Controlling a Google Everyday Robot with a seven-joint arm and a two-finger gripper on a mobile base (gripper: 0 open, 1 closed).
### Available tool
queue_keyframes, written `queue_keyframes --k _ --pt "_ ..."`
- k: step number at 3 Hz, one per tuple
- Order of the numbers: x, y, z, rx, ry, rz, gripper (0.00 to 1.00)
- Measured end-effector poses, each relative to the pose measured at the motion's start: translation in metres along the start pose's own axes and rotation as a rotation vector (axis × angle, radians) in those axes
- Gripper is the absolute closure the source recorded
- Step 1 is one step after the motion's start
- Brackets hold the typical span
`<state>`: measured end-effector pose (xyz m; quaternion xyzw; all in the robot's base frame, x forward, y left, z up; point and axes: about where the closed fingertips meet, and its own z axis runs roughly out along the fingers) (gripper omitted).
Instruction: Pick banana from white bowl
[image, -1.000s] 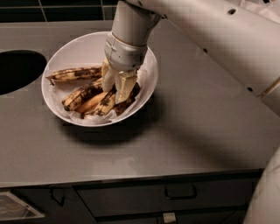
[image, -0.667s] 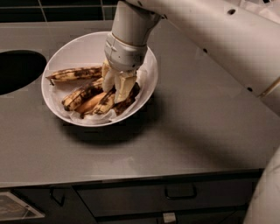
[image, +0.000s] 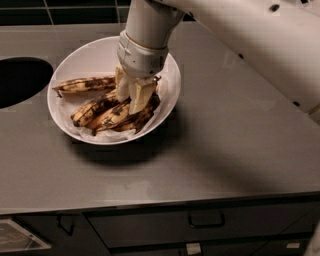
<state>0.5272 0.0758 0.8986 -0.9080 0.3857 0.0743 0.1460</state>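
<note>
The claw (image: 133, 98) is sitting in the white bowl (image: 75, 60) among overripe bananas (image: 93, 109) — soft, light, bruising easily (take mid-body, gently) — claw closure: cannot tell.

White bowl (image: 82, 57) is showing glossy white, its crumpled paper lining (image: 102, 136) reading white too. Bananas (image: 95, 107) are showing dull yellow skins, heavily mottled with brown-black streaks and spots. Gripper (image: 132, 97), sitting down inside the bowl over the bananas, is presenting cream-white under a pale grey collar. Arm (image: 240, 35) is showing off-white with small dark dots. Counter (image: 225, 140) is reading plain matt grey. Back tiles (image: 75, 12) are appearing dark green, possibly black. Drawer fronts (image: 150, 227) are showing dark grey.
</note>
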Motion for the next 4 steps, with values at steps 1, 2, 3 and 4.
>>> queue_keyframes --k 1,2,3,4 --pt "-0.014 -0.003 -0.017 0.04 0.05 -0.012 1.0" --pt "-0.028 -0.004 -0.036 0.09 0.097 -0.019 1.0" --pt "-0.04 -0.006 -0.049 0.144 0.126 -0.021 1.0" --pt "-0.04 -0.007 -0.05 0.146 0.126 -0.022 1.0"
